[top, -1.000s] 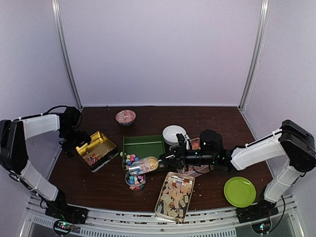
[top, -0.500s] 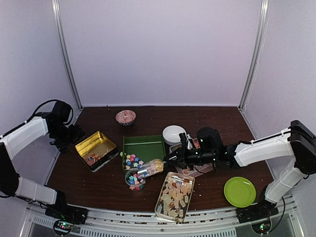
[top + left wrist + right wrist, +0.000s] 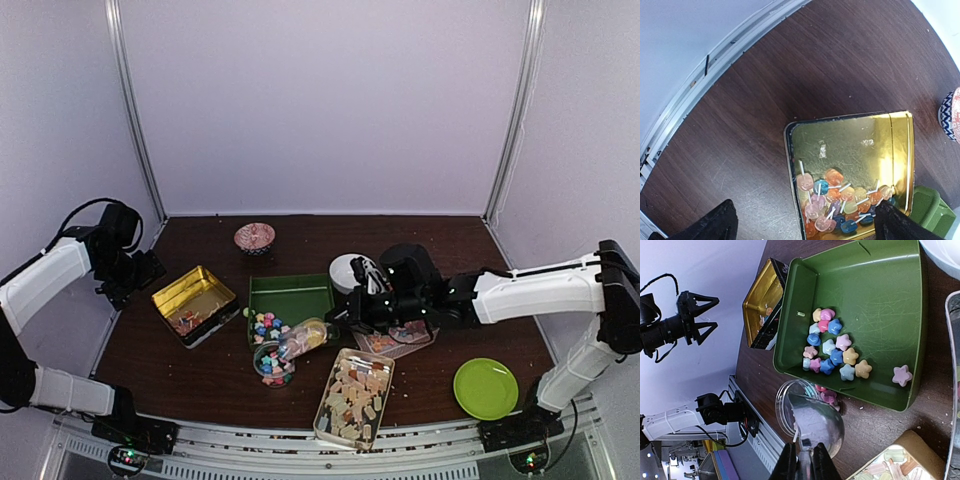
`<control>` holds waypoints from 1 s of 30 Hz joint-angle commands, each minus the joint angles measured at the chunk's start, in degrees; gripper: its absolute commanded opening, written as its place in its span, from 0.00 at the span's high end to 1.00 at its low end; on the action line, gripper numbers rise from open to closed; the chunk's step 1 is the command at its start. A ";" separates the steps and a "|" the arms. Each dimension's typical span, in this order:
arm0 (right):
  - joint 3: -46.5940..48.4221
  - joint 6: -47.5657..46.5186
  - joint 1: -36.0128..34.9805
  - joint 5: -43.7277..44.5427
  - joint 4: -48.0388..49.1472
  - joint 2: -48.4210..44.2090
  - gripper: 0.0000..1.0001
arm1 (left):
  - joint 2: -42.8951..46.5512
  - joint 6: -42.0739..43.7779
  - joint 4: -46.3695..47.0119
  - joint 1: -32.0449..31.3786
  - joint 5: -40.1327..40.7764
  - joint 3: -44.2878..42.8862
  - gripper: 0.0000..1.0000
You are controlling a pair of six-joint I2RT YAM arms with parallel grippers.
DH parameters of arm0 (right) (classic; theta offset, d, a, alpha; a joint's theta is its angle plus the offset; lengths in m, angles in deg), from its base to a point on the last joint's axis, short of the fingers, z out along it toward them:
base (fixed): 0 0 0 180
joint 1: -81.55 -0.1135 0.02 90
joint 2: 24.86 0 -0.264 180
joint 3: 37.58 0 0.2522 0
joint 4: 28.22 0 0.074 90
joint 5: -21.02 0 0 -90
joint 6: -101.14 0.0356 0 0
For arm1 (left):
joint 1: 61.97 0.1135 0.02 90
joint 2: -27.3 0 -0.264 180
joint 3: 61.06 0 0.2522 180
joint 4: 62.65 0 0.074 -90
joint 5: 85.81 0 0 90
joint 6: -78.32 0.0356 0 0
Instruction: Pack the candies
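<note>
Left arm [image 3: 50, 275], far-left corner of bench [image 3: 210, 385]: the left jaws stood fully apart with nothing between them, hovering just beside one gold tin [image 3: 850, 150].

The tin held flat lollipops [image 3: 837, 202] on white sticks, bunched at one end. There were roughly fifteen; overlap prevented an exact count.

One patterned bowl [image 3: 255, 238] sat at the far side.

One green tray [image 3: 875, 300] sat at centre. It held star candies [image 3: 832, 347]: about sixteen clustered in its near-left corner, plus one pink star apart to the right along the near wall.

One small clear pot [image 3: 274, 366] sat just near of the tray, with more stars inside; their number was not readable.

The right jaws were closed tight on the thin handle of one clear scoop [image 3: 810, 415]. The scoop was tilted, its mouth just above that pot. Its contents could not be told.

One oblong tin [image 3: 322, 415] sat at near centre, filled with beige candies [image 3: 352, 392], too many to count.

One white bowl [image 3: 345, 268] sat on the far side of the right arm [image 3: 530, 290].

One lime plate [image 3: 486, 388] sat at near right.
</note>
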 commanded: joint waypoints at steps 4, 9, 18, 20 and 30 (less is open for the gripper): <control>4.60 -6.19 -1.63 5.94 -10.15 -1.61 1.00 | 1.77 1.41 -0.71 0.38 1.56 -0.17 0.02; 6.79 -7.89 -2.49 7.76 -12.84 -1.74 1.00 | 2.83 2.24 -0.62 0.37 1.14 0.26 0.02; 12.53 -11.55 -3.69 10.67 -16.52 -3.93 1.00 | 4.08 4.91 0.57 -4.28 1.40 -0.36 0.02; 13.68 -12.54 -3.57 11.92 -16.81 -5.91 1.00 | 3.87 5.61 0.63 -6.60 2.08 -1.21 0.02; 8.40 -19.10 2.12 29.97 -27.46 -24.79 1.00 | 2.83 11.29 5.88 -29.26 8.64 -7.16 0.03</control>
